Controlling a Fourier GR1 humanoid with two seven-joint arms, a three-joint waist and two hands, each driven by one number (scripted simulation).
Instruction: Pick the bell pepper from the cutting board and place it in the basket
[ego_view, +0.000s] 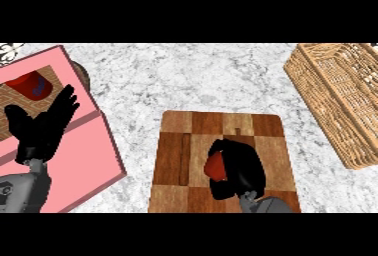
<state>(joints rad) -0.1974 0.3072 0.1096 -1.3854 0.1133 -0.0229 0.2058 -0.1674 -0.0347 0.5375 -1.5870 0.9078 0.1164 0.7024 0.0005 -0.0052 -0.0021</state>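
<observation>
Closest to me, the right robot hand (238, 170) lay on the cutting board (221, 125), its fingers curled around the red bell pepper (215, 166), so that only one red side of the vegetable showed at the left of the hand. I judged that it was held this way in order to be lifted; it seemed not yet off the board, though I could not be sure. The board sat near the front edge of the worktop (184, 75), about in the middle.

The wicker basket (336, 95) stood toward the right back corner, well apart from the board, and nothing was visible inside it. The pepper would have to travel right and away to reach it.

At the left edge, the left robot hand (40, 125) rested open, fingers up, above a pink tray (88, 150). A red object (31, 85) lay there; what it was I could not tell.
</observation>
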